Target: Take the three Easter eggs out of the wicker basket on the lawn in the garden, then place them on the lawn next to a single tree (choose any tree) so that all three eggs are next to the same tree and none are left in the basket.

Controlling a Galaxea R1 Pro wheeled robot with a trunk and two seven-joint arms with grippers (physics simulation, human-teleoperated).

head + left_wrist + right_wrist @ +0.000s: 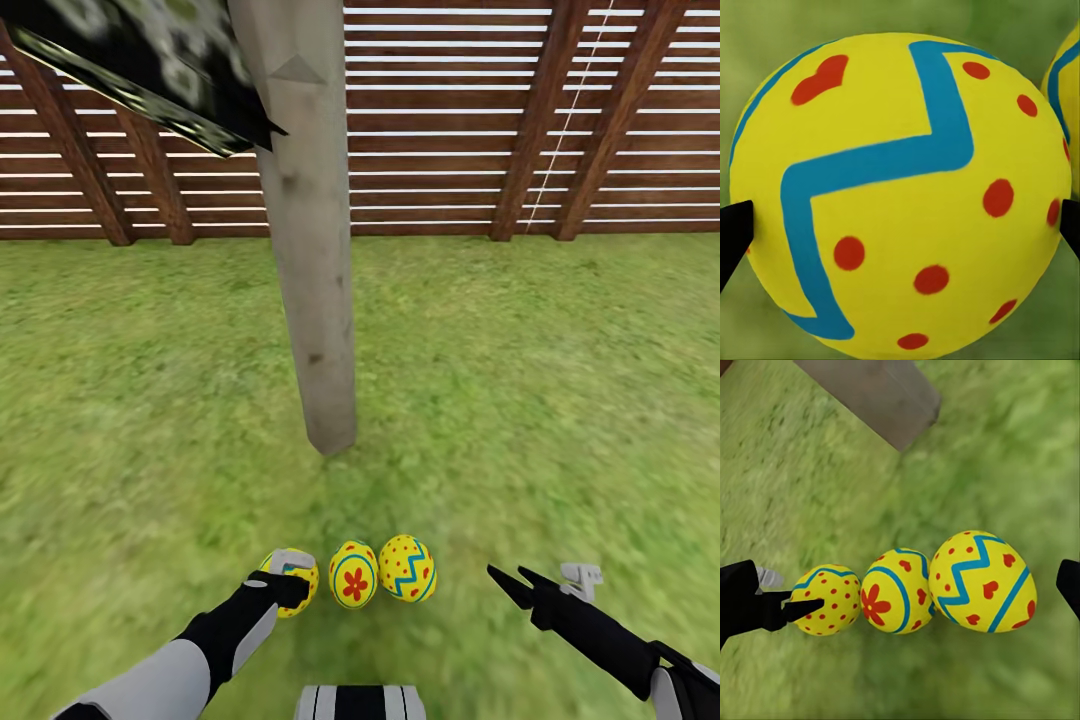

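three easter eggs are seen lying in a row on the lawn [560, 380], at about 6 o'clock from the base of the tree [315, 290] in the head view and near it. the red-dotted egg [296, 582] sits at the 9 o'clock end, just beside the flower egg [353, 575], which touches the zigzag egg [407, 568] at the 3 o'clock end. the left gripper [290, 577] is closed around the red-dotted egg, its dark fingertips [733, 232] pressed at the widest part on both sides; whether the egg already rests on the grass cannot be told. the right gripper [525, 585] is spread wide and empty, at 3 o'clock of the row and apart from it. the eggs are judged light, stiff, glossy and likely to roll or slip, so a hold across the middle is best and release should be gentle. open grass is left at 9 o'clock for withdrawing; the neighbouring egg at 3 o'clock could be knocked. the fence [450, 120] stands well behind.
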